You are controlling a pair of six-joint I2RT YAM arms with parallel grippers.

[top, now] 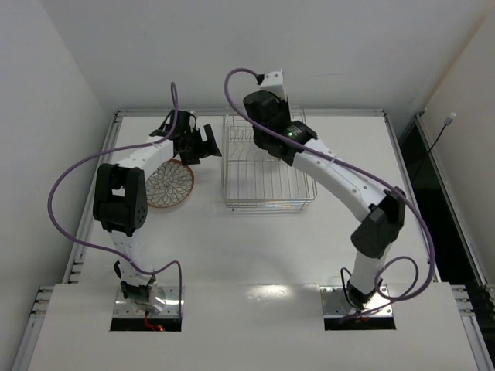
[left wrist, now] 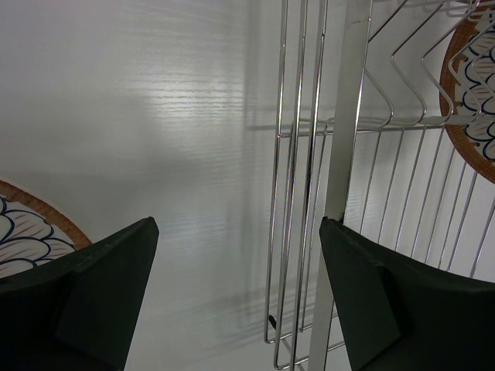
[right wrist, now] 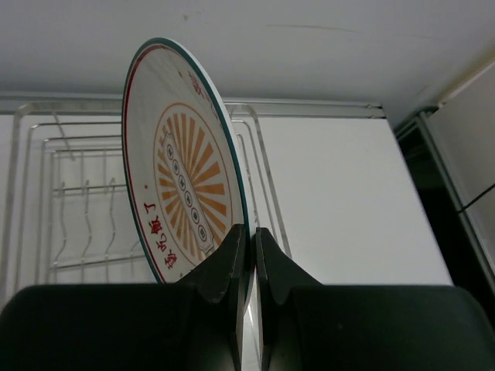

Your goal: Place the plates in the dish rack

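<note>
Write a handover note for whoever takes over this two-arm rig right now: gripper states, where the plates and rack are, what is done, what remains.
Left gripper: open and empty, over the table between the lattice plate and the dish rack.
Right gripper: shut on the sunburst plate, held on edge over the rack.
A second lattice plate shows through the rack wires in the left wrist view; whether it is slotted cannot be told.
Done: sunburst plate is in hand.
Left: slot it, then load the lattice plate from the table.
</note>
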